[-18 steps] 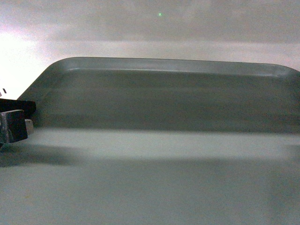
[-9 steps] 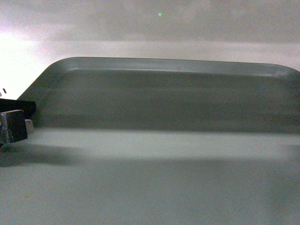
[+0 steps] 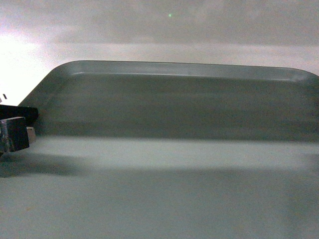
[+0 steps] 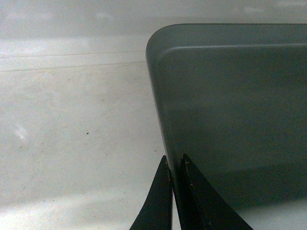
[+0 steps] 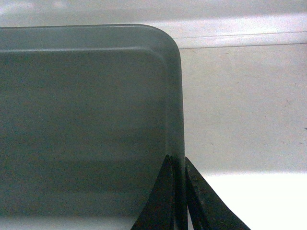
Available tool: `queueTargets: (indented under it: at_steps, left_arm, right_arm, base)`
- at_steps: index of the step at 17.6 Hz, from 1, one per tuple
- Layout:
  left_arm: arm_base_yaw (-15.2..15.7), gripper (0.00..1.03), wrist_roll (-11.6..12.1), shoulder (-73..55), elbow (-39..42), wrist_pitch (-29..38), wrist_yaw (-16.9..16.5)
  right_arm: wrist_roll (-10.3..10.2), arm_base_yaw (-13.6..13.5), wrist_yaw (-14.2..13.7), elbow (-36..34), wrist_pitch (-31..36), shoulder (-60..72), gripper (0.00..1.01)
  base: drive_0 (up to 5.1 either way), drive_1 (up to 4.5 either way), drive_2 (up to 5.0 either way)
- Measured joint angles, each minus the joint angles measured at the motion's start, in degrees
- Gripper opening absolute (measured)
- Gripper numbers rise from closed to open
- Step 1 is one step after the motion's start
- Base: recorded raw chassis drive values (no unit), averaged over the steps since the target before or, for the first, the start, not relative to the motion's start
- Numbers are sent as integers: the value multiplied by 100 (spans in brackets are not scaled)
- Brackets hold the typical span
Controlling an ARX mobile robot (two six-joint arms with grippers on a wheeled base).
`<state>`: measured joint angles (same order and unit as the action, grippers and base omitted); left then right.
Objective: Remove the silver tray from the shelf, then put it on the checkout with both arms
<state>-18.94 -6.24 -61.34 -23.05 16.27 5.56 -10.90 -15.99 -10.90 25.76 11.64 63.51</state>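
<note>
Grey-green and matte, the silver tray (image 3: 174, 109) fills almost the whole head view in front of you, with its far rim and rounded far corners visible against a pale, blurred background. You hold it with both arms, one gripper on each short side.

In the left wrist view, your left gripper (image 4: 175, 165) is closed narrow on the tray's left rim: one thin black finger is outside the rim and the other inside, and the rim passes between them. Below the tray there is a pale floor (image 4: 72, 134) with small dark specks.

In the right wrist view, your right gripper (image 5: 176, 165) pinches the right rim in the same way, one finger on each side of the edge. A pale surface lies below, very bright near the bottom edge of that view.

In the head view only a part of the left gripper's body shows at the left edge, beside the tray's left side. I cannot tell from these views if the tray rests on something or hangs free.
</note>
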Motion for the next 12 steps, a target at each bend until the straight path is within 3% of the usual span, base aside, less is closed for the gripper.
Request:
queueTargets:
  at_steps: [2, 12]
  left_arm:
    - [0, 4, 2, -2, 0, 0, 0]
    - [2, 4, 20, -11, -31, -13, 2]
  right_arm:
    - [0, 0, 0, 7, 4, 0, 3]
    - [4, -2, 0, 39, 17, -24, 3]
  base:
    - [6, -184, 196]
    - [13, -402, 428]
